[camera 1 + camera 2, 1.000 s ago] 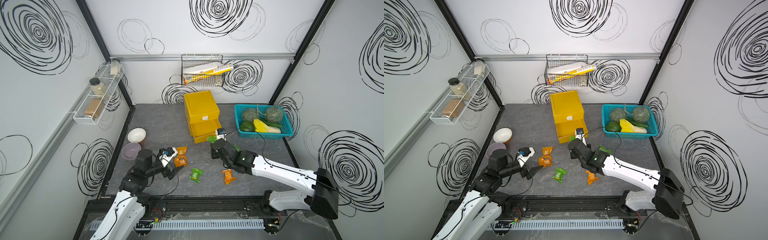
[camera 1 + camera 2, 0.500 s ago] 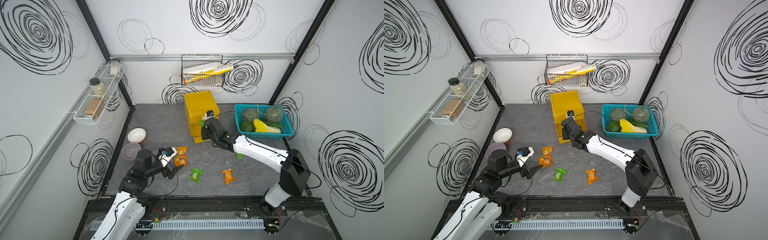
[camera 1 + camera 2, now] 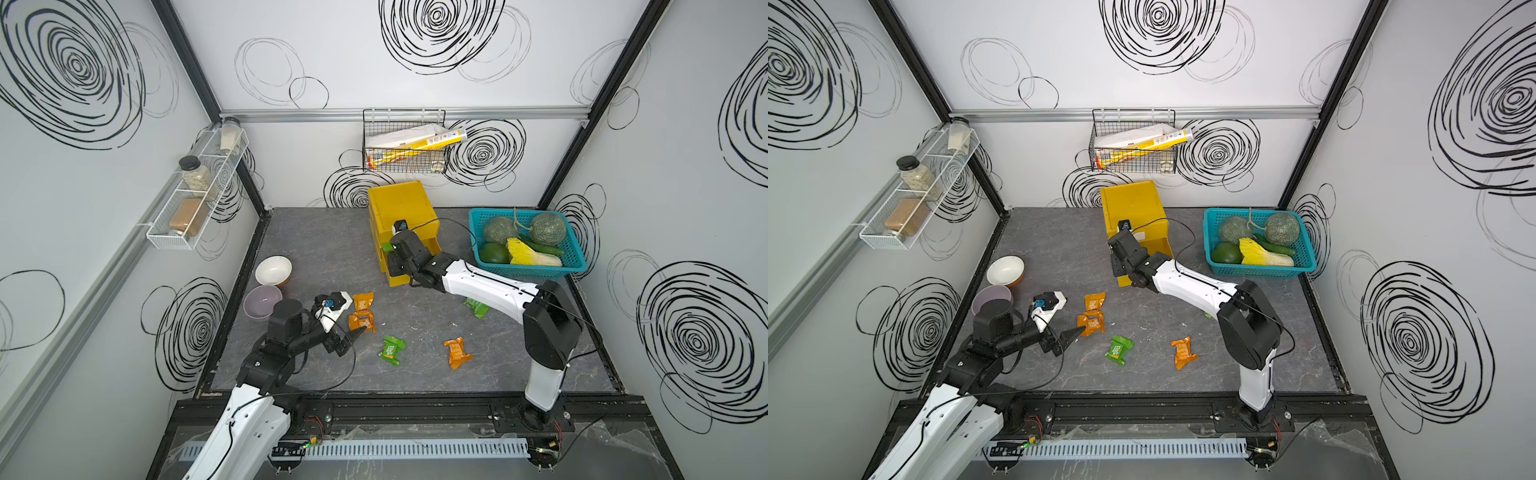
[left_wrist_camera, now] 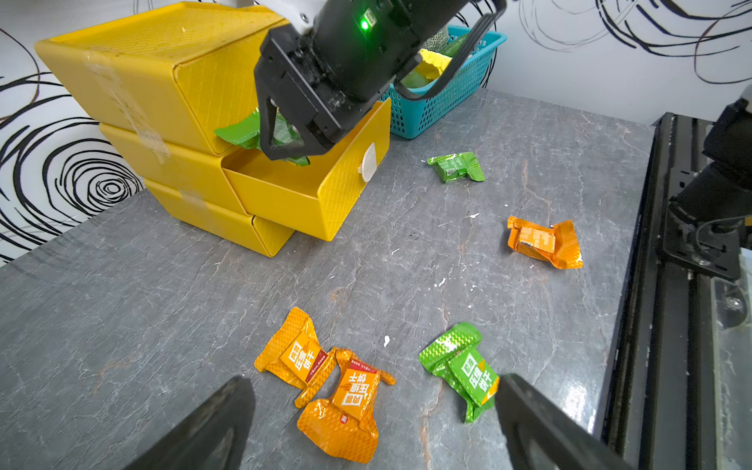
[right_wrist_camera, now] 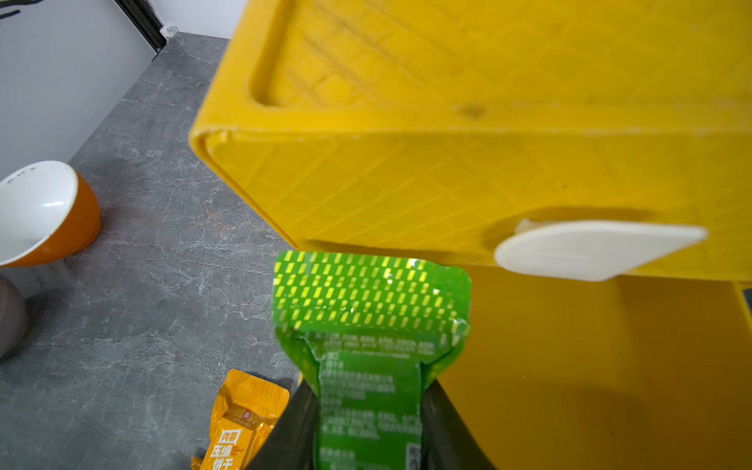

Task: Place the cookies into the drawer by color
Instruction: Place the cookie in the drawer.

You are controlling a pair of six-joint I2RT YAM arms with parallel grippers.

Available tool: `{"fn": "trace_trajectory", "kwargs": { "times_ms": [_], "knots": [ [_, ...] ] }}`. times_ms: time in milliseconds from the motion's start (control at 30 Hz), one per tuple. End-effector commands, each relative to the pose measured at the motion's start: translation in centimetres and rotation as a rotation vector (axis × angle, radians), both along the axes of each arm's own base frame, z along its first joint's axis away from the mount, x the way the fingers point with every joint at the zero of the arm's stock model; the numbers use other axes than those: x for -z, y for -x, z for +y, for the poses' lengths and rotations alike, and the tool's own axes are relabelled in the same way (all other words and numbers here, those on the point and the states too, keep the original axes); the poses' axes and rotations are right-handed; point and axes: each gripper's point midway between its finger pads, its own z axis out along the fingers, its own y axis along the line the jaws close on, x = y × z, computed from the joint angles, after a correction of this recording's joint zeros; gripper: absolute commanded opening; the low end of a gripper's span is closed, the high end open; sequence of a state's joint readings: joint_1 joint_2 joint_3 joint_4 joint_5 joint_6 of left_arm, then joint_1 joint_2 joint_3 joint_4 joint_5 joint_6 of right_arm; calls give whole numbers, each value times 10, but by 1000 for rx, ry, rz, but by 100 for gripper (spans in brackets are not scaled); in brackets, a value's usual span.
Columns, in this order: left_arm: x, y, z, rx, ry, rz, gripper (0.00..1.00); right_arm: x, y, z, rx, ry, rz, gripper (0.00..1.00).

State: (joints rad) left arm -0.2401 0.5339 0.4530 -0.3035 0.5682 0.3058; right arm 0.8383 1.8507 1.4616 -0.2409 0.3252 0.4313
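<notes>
Starting to let go of a green packet between its two black fingers, the right gripper hangs over the middle drawer of the yellow chest. That drawer is pulled out, with its white tab facing away from the chest. The packet pokes out just under the top drawer and sits above the open one, not yet lying inside it.

The left gripper is high over the gray table, well out in front of the chest. Its fingers are spread wide and it grips nothing. Two orange packets lie under it, touching each other. A second green packet lies just beside them, close to one finger.

A lone orange packet lies farther along, also well in front of the chest. A third green packet lies on the table near the open drawer's front; in both top views the right arm partly hides it.

A teal basket of melons and greens stands beside the chest. A white bowl and a purple bowl sit on the chest's other side, well apart from it.
</notes>
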Motion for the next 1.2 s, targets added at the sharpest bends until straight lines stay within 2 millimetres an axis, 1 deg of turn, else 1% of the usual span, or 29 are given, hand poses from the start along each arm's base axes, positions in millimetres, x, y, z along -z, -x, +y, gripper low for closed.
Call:
{"fn": "trace_trajectory", "kwargs": {
  "times_ms": [0,100,167,233,367,433,500,600,700,800,867,967,1033,1067,1167],
  "knots": [
    [-9,-5,0,-10,16,-46,99,-9,-4,-5,21,7,-13,54],
    [-9,0,-5,26,18,-41,99,-13,-2,-9,30,-4,-13,61],
    [-9,-1,-3,20,14,-37,99,-18,1,-11,33,-15,-15,64],
    [-9,-5,-1,-6,14,-45,99,-23,3,-11,28,-23,-18,66],
    [-9,1,-5,37,16,-40,99,-32,12,-17,19,-47,-21,69],
    [-9,-2,-2,10,11,-43,99,-37,19,-18,-4,-55,-19,72],
    [-9,-4,-1,-3,13,-53,99,-41,27,-21,-24,-60,-25,74],
    [-10,0,-4,29,14,-48,99,-44,44,-24,-69,-59,-37,81],
    [-10,-6,2,-15,8,-54,99,-44,60,-24,-133,-50,-39,86],
    [-11,0,-3,21,12,-56,99,-42,74,-26,-195,-21,-69,90],
    [-10,0,-3,26,11,-47,99,-38,82,-28,-246,-3,-69,91],
    [-10,-5,2,-14,9,-61,99,-37,94,-29,-330,26,-89,94],
    [-11,-1,-1,14,12,-59,99,-38,102,-30,-388,40,-109,96],
    [-11,1,-2,27,10,-55,99,-38,108,-29,-435,43,-117,96],
    [-11,-5,3,-12,6,-61,99,-40,126,-25,-576,58,-161,96]
  ]
}}
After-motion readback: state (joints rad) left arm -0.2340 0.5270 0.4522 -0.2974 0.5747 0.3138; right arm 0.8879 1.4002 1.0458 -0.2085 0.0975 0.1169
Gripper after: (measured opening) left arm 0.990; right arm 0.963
